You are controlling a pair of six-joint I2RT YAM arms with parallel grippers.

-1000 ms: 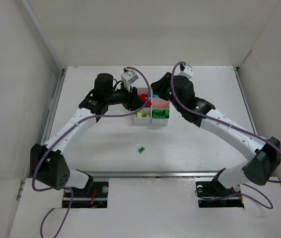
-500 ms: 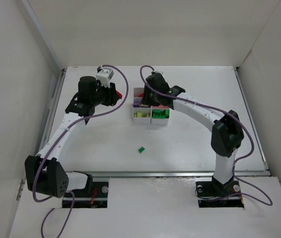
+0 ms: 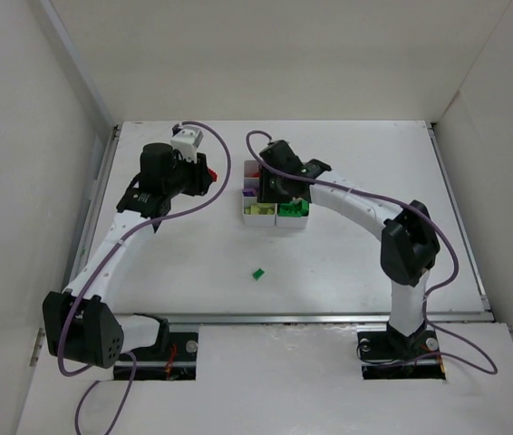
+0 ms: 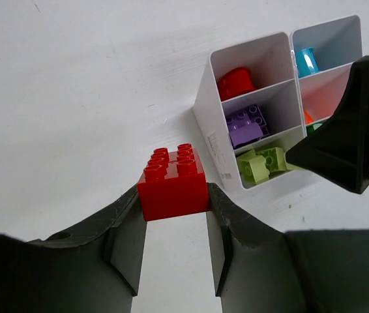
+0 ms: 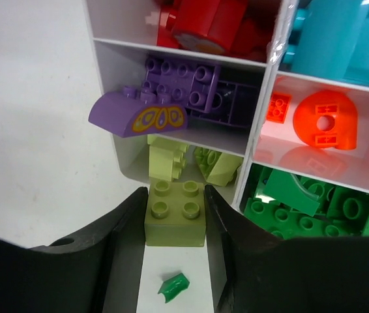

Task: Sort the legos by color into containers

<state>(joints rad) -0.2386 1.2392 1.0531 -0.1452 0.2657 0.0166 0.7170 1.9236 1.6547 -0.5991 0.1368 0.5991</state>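
Plain white walls (image 3: pixel 266 54) enclose a white table (image 3: pixel 347 272).

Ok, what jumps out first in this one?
The left tool grips a red brick left of the tray. The right tool holds a yellow-green brick by the tray's yellow-green compartment. One green brick lies alone on the table, apart from the tray.
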